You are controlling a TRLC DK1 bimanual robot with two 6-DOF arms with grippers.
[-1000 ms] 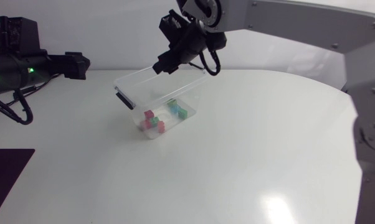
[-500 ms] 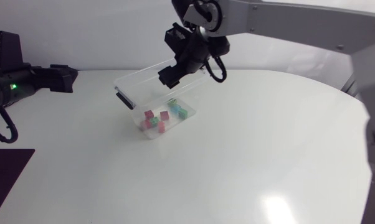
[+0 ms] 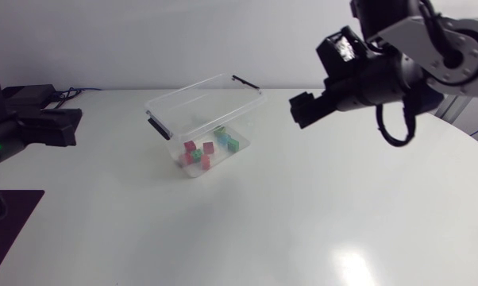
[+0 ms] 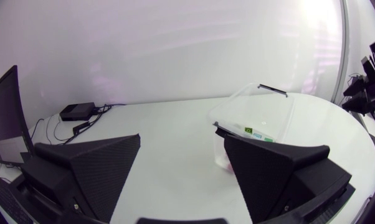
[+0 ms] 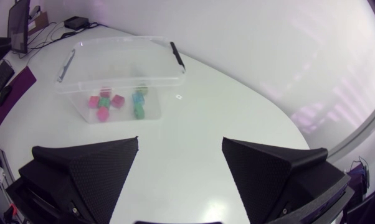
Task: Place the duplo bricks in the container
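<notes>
The duplo bricks (image 3: 204,151) all lie inside the clear container (image 3: 193,89), so I judge the job done. My left tool (image 4: 181,149) and right tool (image 5: 180,149) are released, empty.

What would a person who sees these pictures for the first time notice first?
The clear container stands near the table's middle, with pink, red, green and teal duplo bricks lying inside it. Beside it, the right gripper hangs open above the table, holding nothing.
</notes>
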